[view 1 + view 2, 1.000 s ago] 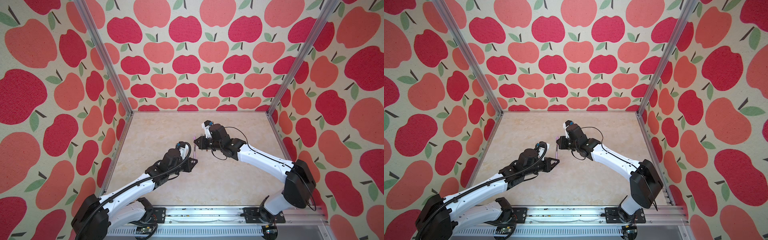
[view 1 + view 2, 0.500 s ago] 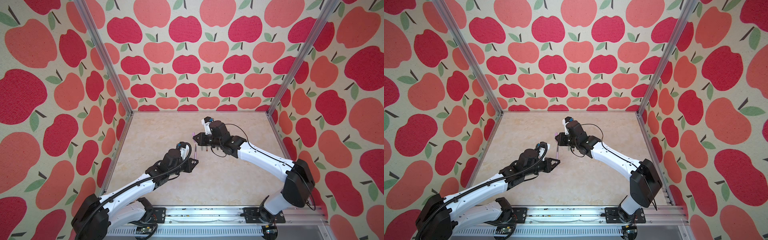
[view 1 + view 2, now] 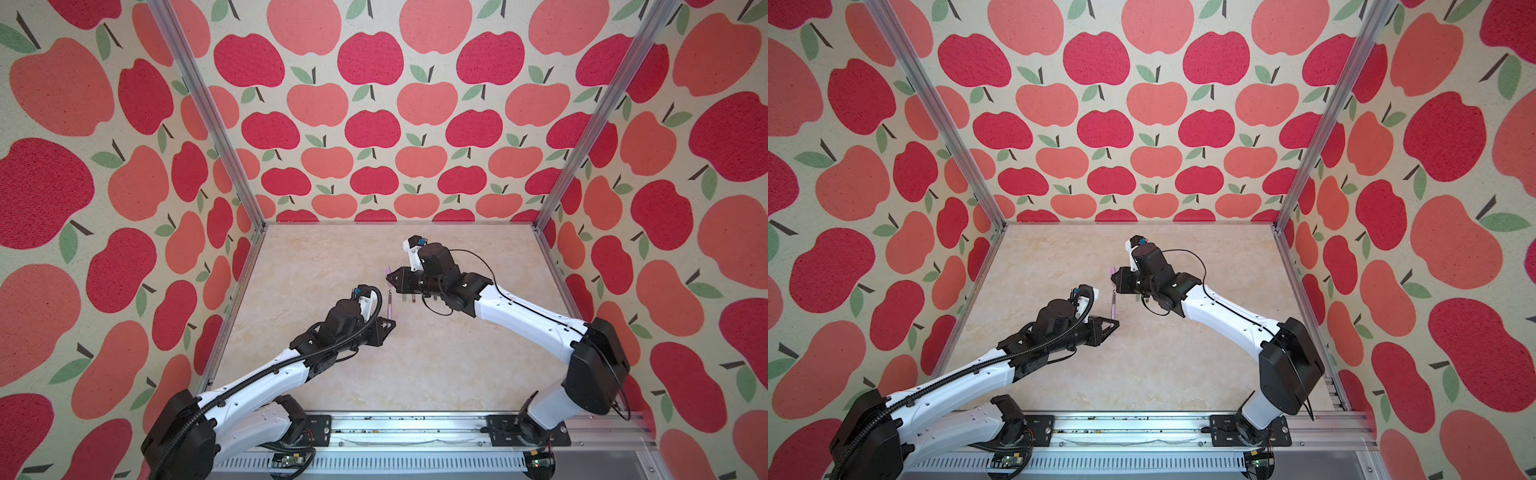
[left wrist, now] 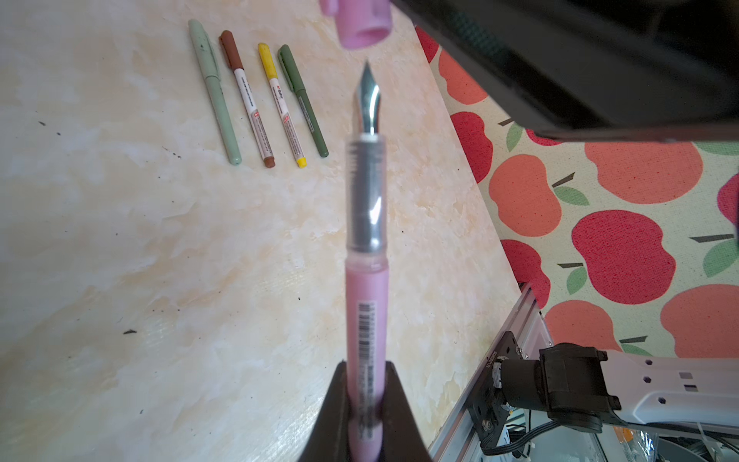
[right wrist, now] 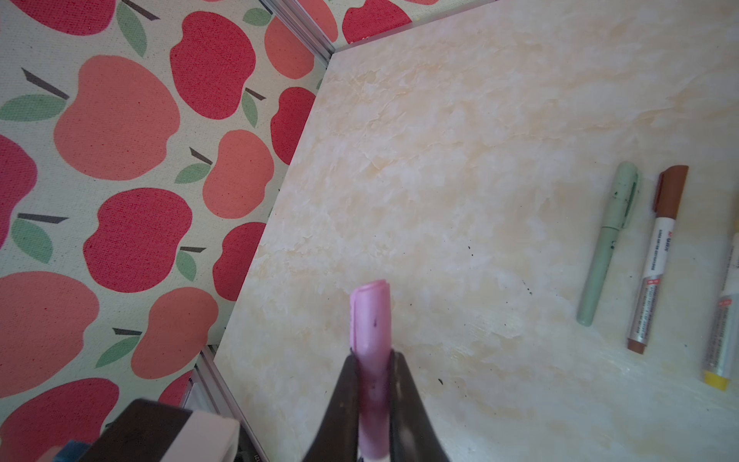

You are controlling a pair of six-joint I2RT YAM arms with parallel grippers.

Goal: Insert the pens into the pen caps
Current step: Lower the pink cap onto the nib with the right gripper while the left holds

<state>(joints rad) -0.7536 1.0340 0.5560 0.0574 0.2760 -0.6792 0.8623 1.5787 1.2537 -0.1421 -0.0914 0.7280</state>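
The table (image 3: pixel 332 249) is bare along its far edge, in both far corners and across the near stretch between the arm bases; a gripper passes freely there. Near the middle, four capped pens (image 4: pixel 260 96) lie in a tight row beneath the right arm (image 3: pixel 519 316). The left gripper (image 3: pixel 390 325) and right gripper (image 3: pixel 388 277) crowd the centre, the pink pen (image 4: pixel 366 248) pointing its nib just short of the pink cap (image 4: pixel 364 24). Apple-print walls (image 3: pixel 374 124) close three sides.

The cream marbled table (image 4: pixel 160 260), flecked with small dark specks (image 4: pixel 128 332), carries four capped pens in a close row, not touching: pale green pen (image 4: pixel 216 96), brown-capped pen (image 4: pixel 250 100), yellow-capped pen (image 4: pixel 282 106), dark green pen (image 4: pixel 304 102).
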